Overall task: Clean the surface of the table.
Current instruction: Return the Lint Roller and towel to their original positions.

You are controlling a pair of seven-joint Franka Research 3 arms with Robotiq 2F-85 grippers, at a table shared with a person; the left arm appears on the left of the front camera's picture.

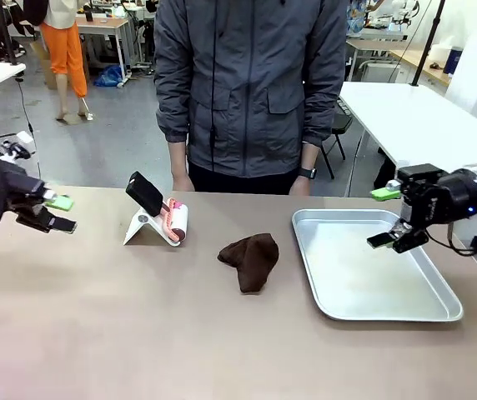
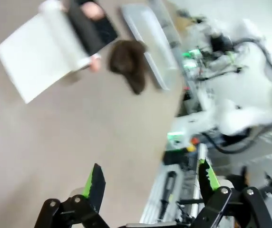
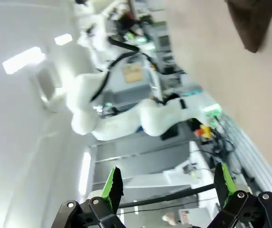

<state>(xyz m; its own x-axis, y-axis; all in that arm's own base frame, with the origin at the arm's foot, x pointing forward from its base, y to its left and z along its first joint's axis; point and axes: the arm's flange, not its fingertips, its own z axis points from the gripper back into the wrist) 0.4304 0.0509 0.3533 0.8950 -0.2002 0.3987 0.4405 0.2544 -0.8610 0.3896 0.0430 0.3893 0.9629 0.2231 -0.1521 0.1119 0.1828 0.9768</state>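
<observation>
– What's the table [image 1: 97, 317] like?
– Wide, with a smooth, matte brownish-tan top, lying flat across the whole front view.
– And in the left wrist view?
– The same tan surface [image 2: 45, 142], blurred.

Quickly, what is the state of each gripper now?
Left gripper: open, holding nothing.
Right gripper: open, holding nothing.

One table [image 1: 97, 317] carries one brown cloth [image 1: 251, 258], one metal tray [image 1: 439, 312] and one lint roller [image 1: 176, 223].

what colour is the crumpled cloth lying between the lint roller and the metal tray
Dark brown; the crumpled cloth shows best in the front view.
</observation>
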